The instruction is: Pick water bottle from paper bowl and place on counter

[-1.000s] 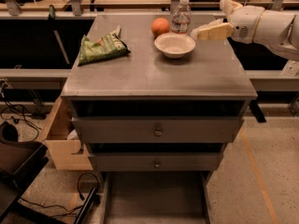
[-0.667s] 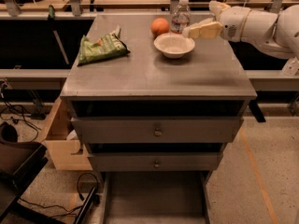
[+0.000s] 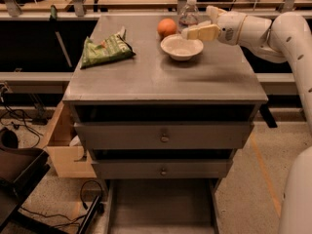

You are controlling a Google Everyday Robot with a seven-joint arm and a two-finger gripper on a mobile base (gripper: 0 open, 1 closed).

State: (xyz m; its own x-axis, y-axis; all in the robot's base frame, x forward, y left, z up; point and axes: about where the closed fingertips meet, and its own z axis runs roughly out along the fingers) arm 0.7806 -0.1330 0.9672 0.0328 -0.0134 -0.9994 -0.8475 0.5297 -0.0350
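looking at gripper (image 3: 187, 31) hovering over paper bowl (image 3: 181, 50), tip right by water bottle (image 3: 188, 12). it's open, not clamped. found water bottle upright behind paper bowl's far rim, beside orange (image 3: 166, 27), back of counter (image 3: 161, 77).

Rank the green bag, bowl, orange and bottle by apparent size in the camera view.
1. Green bag
2. Bowl
3. Bottle and orange: unsure, since the gripper, above the bowl's far rim, hides the bottle's lower part.

Gripper (image 3: 191, 31) above paper bowl (image 3: 181, 48), just beside water bottle (image 3: 188, 12); orange (image 3: 166, 27) & green snack bag (image 3: 105, 50) on counter (image 3: 161, 79).
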